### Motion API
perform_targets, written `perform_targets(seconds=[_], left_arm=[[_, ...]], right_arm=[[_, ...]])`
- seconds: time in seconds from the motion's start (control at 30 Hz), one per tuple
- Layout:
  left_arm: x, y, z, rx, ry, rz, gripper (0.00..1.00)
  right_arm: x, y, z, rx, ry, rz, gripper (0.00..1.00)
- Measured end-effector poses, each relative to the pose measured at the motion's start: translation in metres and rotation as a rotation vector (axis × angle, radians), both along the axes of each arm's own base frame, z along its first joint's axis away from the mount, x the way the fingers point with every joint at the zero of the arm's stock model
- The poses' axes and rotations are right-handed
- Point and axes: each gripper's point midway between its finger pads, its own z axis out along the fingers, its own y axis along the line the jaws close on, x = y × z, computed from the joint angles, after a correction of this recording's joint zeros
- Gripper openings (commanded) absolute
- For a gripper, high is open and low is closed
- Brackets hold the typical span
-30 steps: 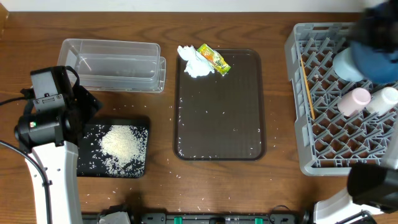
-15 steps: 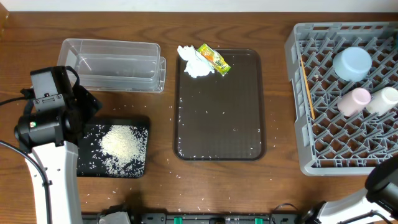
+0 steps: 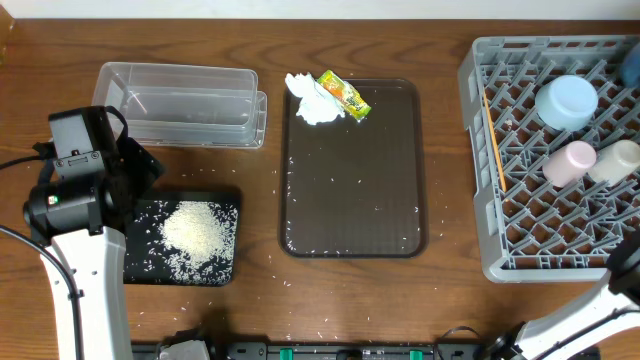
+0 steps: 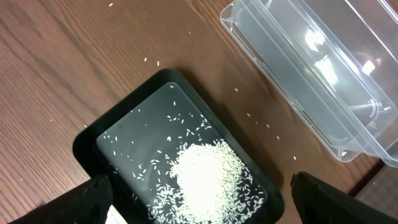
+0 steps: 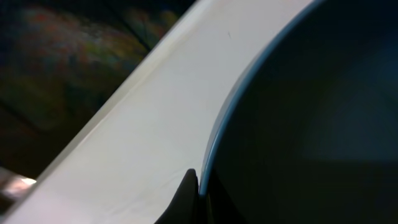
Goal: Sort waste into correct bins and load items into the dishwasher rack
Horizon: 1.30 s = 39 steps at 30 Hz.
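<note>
so far the job looks a good half done — the rice lies mostly heaped in the black tray, though stray grains still dot the counter around it and the floor of the brown serving tray. in the dishwasher rack sit the light blue bowl, the pink cup and the white cup just beside it, with the chopsticks lying along the rack's left side. the crumpled napkin and the snack wrapper touching it rest at the far edge of the serving tray, not yet binned, and the clear tub holds nothing that i can see, so those two pieces are what is left of the sorting. the dark blue plate is not in the rack; it fills the right wrist view very close, with one dark fingertip on each side of its rim, so i judge the right hand to be carrying it, yet whether it is clenched on the plate i cannot tell. the left hand hovers released over the black tray, fingers wide apart and grasping nothing. as for writing, the wrapper bears yellow-green print with a red patch, too small to read — nothing else shows a brand or label.
</note>
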Motion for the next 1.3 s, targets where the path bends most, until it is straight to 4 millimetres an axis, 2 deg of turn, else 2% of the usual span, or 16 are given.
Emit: perform_targets(seconds=[0.1, 0.27, 0.37, 0.47, 0.5, 0.6, 0.63, 0.73, 0.9, 1.03, 1.17, 1.3], left_arm=[[0.0, 0.0, 0.0, 0.0, 0.0, 0.0, 0.94], [0.0, 0.0, 0.0, 0.0, 0.0, 0.0, 0.94], [0.0, 0.0, 0.0, 0.0, 0.0, 0.0, 0.94], [0.0, 0.0, 0.0, 0.0, 0.0, 0.0, 0.94], [0.0, 0.0, 0.0, 0.0, 0.0, 0.0, 0.94], [0.0, 0.0, 0.0, 0.0, 0.0, 0.0, 0.94], [0.0, 0.0, 0.0, 0.0, 0.0, 0.0, 0.94], [0.0, 0.0, 0.0, 0.0, 0.0, 0.0, 0.94], [0.0, 0.0, 0.0, 0.0, 0.0, 0.0, 0.94], [0.0, 0.0, 0.0, 0.0, 0.0, 0.0, 0.94], [0.0, 0.0, 0.0, 0.0, 0.0, 0.0, 0.94], [0.0, 0.0, 0.0, 0.0, 0.0, 0.0, 0.94]], right_arm=[[-0.002, -0.007, -0.018, 0.063, 0.015, 0.021, 0.01], [-0.019, -0.027, -0.017, 0.104, 0.02, 0.02, 0.01], [-0.028, -0.032, -0.018, 0.134, 0.03, 0.043, 0.05], [-0.034, -0.032, -0.017, 0.171, 0.043, 0.073, 0.14], [-0.036, -0.032, -0.017, 0.179, 0.046, 0.083, 0.21], [-0.043, -0.032, -0.014, 0.196, 0.048, 0.112, 0.51], [-0.047, -0.033, -0.013, 0.199, 0.047, 0.119, 0.56], [-0.054, -0.038, -0.011, 0.221, 0.05, 0.126, 0.6], [-0.073, -0.058, -0.008, 0.289, 0.069, 0.102, 0.73], [-0.089, -0.068, 0.011, 0.308, 0.054, 0.072, 0.79], [-0.102, -0.065, 0.054, 0.331, 0.039, 0.039, 0.9], [-0.113, -0.054, 0.094, 0.382, 0.061, -0.031, 0.96]])
